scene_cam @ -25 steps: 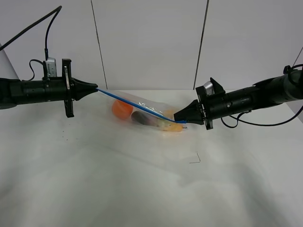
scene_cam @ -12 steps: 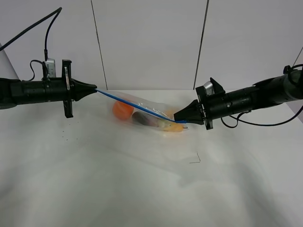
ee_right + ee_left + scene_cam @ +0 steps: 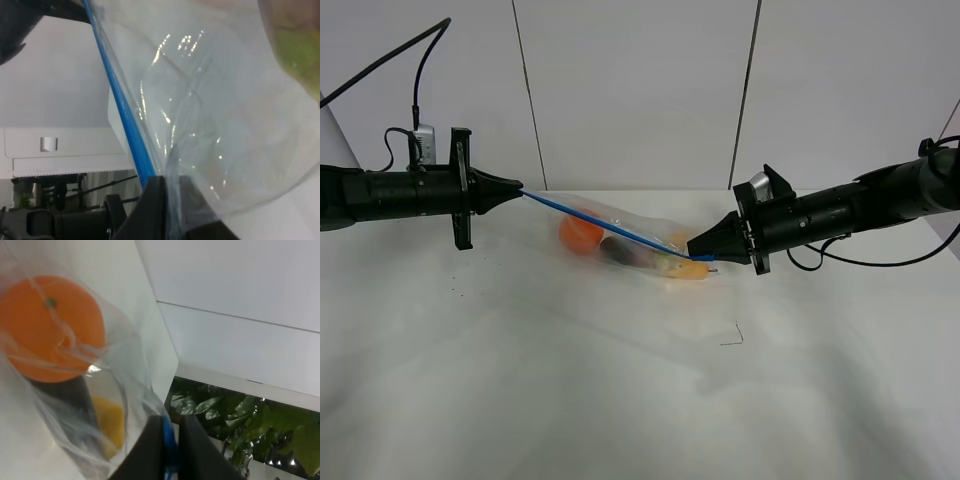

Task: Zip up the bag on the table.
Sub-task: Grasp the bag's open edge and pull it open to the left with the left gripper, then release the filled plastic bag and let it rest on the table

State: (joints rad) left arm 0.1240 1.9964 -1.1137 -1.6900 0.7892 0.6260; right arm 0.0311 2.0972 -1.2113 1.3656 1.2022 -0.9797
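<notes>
Bag (image 3: pixel 620 240) taut between left hand (image 3: pixel 519 191) and right hand (image 3: pixel 693 251), each clamped onto its blue zip strip (image 3: pixel 600 221).

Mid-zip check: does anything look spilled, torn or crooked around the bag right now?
Nothing looks spilled or torn. The bag is tilted, its blue strip stretched between the left end effector and the lower right end effector. Only oddity: a small dark bent mark on the table.

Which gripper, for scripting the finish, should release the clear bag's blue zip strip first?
Probably left: the left gripper holds the blue strip's raised end; the right gripper anchors the low end by yellow produce.
</notes>
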